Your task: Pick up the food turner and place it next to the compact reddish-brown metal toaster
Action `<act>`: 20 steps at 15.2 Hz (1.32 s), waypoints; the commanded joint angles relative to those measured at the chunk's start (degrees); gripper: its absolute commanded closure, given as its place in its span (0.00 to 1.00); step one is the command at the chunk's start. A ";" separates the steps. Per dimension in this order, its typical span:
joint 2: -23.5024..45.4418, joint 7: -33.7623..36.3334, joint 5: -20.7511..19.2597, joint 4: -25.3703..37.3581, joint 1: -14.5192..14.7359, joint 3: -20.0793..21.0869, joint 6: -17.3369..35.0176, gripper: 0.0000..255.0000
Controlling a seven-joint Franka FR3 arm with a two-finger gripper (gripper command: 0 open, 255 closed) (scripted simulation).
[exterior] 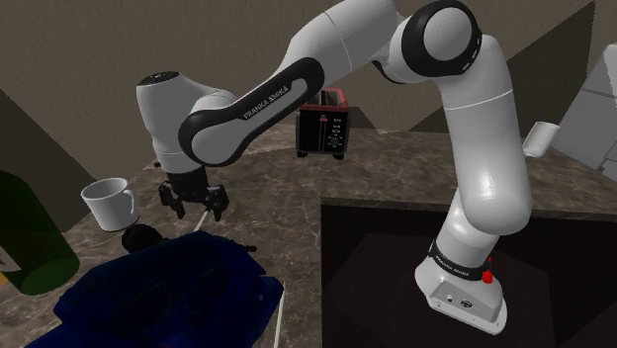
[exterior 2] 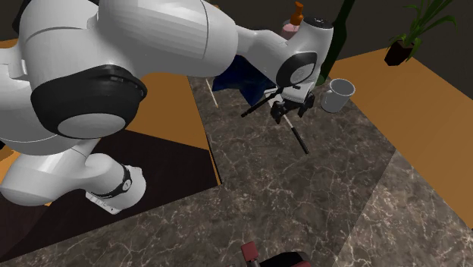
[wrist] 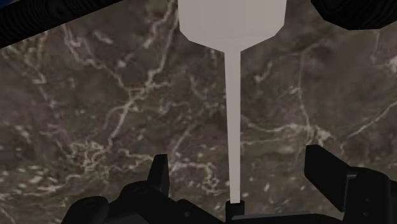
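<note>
The food turner [wrist: 234,127] lies on the dark marble counter [wrist: 95,114]. It has a white blade, a thin white shaft and a black handle [exterior 2: 299,139]. My gripper [wrist: 238,172] hangs open just over it, fingers on either side of the shaft near the handle, neither one touching. Seen from the shoulder view, the gripper [exterior: 195,210] points down beside a white mug [exterior: 109,203]. The reddish-brown toaster [exterior: 321,130] stands far back on the counter, partly behind my forearm. From the second exterior view, the gripper [exterior 2: 292,114] sits far from the toaster [exterior 2: 252,251] at the near edge.
A dark blue cloth heap [exterior: 168,292] lies close to the gripper, by the turner's blade. A green bottle [exterior: 25,247] stands at the shoulder view's left edge. The white mug [exterior 2: 337,95] is next to the hand. My dark stand [exterior: 396,277] fills the lower right.
</note>
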 commanded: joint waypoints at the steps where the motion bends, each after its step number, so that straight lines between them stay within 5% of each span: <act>1: 0.00 0.00 0.00 0.00 0.00 0.00 0.00 1.00; 10: 0.01 0.00 0.00 0.00 0.00 0.00 0.01 1.00; 20: -3.23 -1.88 2.53 3.32 -0.68 1.40 -5.94 1.00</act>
